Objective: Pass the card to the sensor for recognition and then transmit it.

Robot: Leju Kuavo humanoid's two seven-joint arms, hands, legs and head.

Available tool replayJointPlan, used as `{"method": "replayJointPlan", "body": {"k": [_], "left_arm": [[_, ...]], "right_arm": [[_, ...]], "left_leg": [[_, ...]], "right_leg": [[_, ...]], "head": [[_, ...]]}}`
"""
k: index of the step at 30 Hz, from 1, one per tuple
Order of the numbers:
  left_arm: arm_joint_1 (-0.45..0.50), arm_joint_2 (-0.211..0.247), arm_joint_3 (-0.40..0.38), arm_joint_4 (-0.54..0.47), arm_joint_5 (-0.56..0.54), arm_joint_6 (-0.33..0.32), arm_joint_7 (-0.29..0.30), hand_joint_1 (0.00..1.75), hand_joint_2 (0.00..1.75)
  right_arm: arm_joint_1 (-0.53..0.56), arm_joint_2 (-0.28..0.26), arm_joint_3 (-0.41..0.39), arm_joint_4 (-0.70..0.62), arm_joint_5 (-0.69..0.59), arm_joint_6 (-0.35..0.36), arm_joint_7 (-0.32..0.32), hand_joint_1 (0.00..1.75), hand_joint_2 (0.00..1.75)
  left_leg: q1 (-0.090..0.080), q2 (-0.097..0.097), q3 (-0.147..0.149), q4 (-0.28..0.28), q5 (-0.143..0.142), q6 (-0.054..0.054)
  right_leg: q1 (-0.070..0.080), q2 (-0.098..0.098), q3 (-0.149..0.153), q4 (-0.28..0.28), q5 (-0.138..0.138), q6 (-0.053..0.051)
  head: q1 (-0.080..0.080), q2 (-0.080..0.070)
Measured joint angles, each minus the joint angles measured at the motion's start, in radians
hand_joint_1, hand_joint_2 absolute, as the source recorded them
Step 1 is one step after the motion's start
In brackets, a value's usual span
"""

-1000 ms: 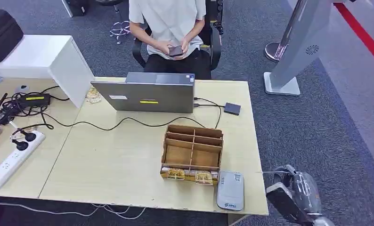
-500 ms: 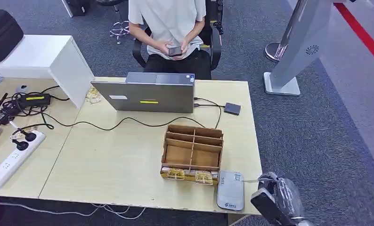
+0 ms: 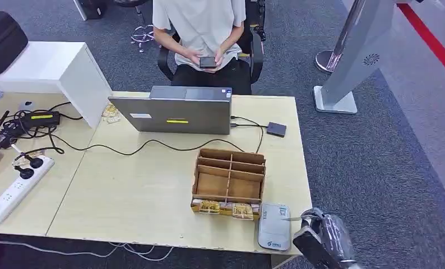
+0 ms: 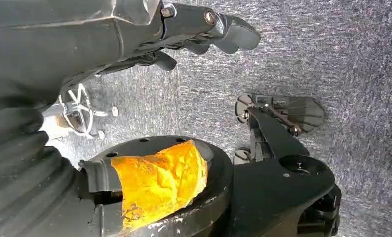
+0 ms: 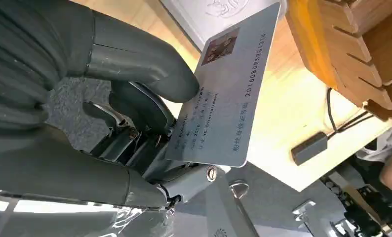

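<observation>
Fingers (image 5: 149, 81) around card (image 5: 228, 94) edge

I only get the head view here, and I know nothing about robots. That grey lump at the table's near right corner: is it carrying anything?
Observer: Yes. The right hand pinches a card between thumb and fingers.
Operator: What's on the card?
Observer: A small photo, lines of print and a long number along one edge.
Operator: Is it at that grey pad yet?
Observer: Its far corner overlaps the reader in the right wrist view; whether they touch I cannot tell.
Operator: And the other hand?
Observer: The left hand hangs over the carpet, holding nothing.
</observation>
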Motion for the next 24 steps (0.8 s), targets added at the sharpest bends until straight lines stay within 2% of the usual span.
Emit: {"method": "replayJointPlan", "body": {"k": [13,24], "left_arm": [[-0.003,0.000,0.006,0.000,-0.016,-0.001,0.000,0.00,1.75],[-0.004,0.000,0.020,0.000,-0.030,-0.003,0.000,0.00,1.75]], "right_arm": [[-0.006,0.000,0.060,0.080,-0.024,-0.022,0.006,1.75,1.75],[-0.022,0.000,0.079,0.126,-0.053,-0.045,0.002,1.75,1.75]], "left_leg": [[0.000,0.000,0.000,0.000,0.000,0.000],[0.000,0.000,0.000,0.000,0.000,0.000]], "right_leg": [[0.000,0.000,0.000,0.000,0.000,0.000],[0.000,0.000,0.000,0.000,0.000,0.000]], "head": [[0.000,0.000],[0.000,0.000]]}}
